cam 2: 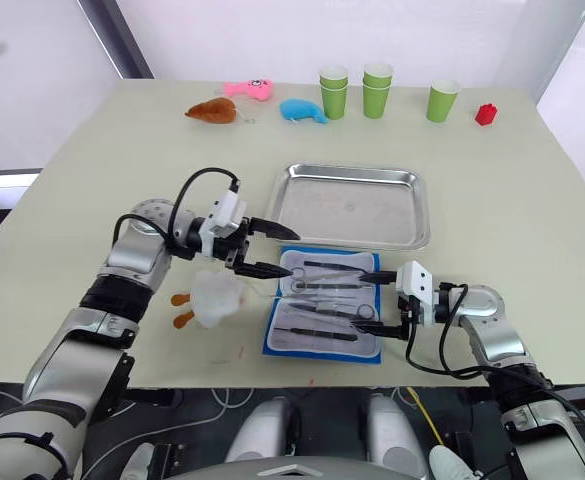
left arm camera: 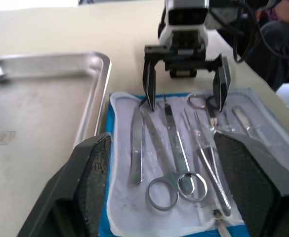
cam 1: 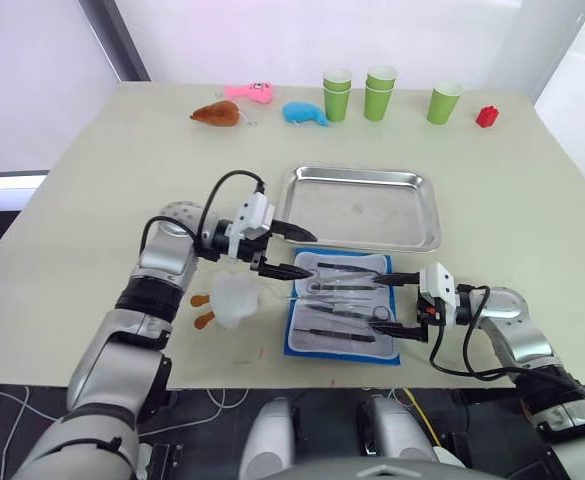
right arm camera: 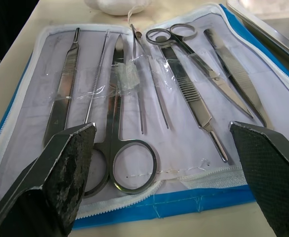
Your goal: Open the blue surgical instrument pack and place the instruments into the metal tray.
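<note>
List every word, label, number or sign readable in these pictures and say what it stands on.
Only a small "4", stamped on a scalpel handle, can be read in these pictures.
The metal tray has a small stamped mark on its floor, too faint to read.
The blue surgical instrument pack, the other instruments and the green cups show no legible print.

We see the metal tray (cam 1: 360,205) bare and open from above — only the white plush (cam 1: 234,300) crowds the blue surgical instrument pack (cam 1: 340,316) on its left.
</note>
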Tool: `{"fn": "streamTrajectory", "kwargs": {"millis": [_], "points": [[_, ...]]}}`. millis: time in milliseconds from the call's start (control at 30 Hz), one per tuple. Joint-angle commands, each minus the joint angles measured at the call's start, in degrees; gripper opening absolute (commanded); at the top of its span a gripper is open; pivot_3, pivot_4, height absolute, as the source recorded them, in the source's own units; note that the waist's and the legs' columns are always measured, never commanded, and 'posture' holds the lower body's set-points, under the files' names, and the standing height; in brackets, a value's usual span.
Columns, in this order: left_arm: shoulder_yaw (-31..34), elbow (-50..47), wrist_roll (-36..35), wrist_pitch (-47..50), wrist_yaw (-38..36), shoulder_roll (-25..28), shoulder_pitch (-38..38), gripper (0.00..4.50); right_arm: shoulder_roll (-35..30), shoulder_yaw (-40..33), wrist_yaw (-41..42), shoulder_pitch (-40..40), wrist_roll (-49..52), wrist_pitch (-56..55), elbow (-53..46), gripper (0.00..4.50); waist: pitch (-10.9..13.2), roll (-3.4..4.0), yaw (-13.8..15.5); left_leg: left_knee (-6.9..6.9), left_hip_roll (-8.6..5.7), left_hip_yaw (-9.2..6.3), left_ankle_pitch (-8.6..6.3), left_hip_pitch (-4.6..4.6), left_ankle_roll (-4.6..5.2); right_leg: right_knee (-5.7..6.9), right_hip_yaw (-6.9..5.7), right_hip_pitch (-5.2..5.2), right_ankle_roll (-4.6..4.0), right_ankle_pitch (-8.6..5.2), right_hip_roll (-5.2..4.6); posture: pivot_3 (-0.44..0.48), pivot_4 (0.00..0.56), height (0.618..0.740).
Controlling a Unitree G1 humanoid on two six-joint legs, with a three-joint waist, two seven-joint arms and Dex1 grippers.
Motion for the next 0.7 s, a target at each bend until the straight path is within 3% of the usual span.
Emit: {"fn": "streamTrajectory", "kwargs": {"millis": [33, 67, 167, 200, 467, 700], "points": [[-1.1, 5.9, 2.8, -4.5, -2.7, -1.9, -3.1, 3.45, 0.2, 2.0, -1.1, 1.4, -3.7, 1.1, 4.0, 4.50, 0.0, -0.01, 0.0, 0.00, 0.00, 0.00, 0.00, 0.00, 0.00, 0.00, 0.00, 0.00, -0.01, 0.00, 0.00, 0.000, 0.150, 0.740], [-1.5, 7.3, 2.8, -4.9, -2.7, -2.3, -3.6, 3.45, 0.3, 2.1, -1.1, 1.3, -3.7, 1.1, 4.1, 4.50, 0.0, -0.02, 0.0, 0.01, 0.00, 0.00, 0.00, 0.00, 0.00, -0.01, 0.00, 0.00, -0.01, 0.01, 0.00, 0.000, 0.150, 0.740], [-0.4, 12.0, 4.0, -6.9, -2.6, -4.5, -5.3, 2.79, 0.5, 2.1, -1.3, 1.6, -3.8, 1.0, 3.8, 4.50, 0.0, -0.02, -0.1, 0.00, 0.00, 0.02, 0.00, 0.00, 0.00, -0.01, 0.03, 0.00, -0.01, 0.01, 0.00, 0.000, 0.150, 0.740], [-0.5, 13.0, 4.1, -7.7, -2.7, -4.8, -5.7, 2.39, 0.5, 2.1, -1.4, 1.8, -3.8, 1.0, 3.6, 4.50, 0.0, -0.02, -0.2, 0.00, 0.00, 0.00, 0.00, -0.01, 0.00, -0.02, 0.02, 0.00, -0.01, 0.01, 0.00, 0.000, 0.150, 0.740], [-1.9, 16.6, 3.6, -9.8, -2.8, -4.8, -6.5, 2.39, 0.6, 1.9, -2.0, 2.5, -3.7, 1.0, 3.1, 4.50, 0.0, -0.03, -0.7, -0.01, 0.00, -0.03, 0.00, -0.05, 0.00, -0.03, -0.01, 0.00, -0.01, 0.01, -0.02, 0.000, 0.150, 0.740], [-1.9, 20.1, 8.8, -11.3, -1.0, -5.3, -6.7, 2.39, 1.0, 2.0, -2.4, 2.3, -3.9, 0.8, 3.5, 4.50, 0.0, -0.03, -0.9, -0.01, 0.00, -0.05, 0.00, -0.04, 0.00, -0.03, -0.03, 0.00, -0.01, 0.01, -0.01, 0.000, 0.150, 0.740]]}}
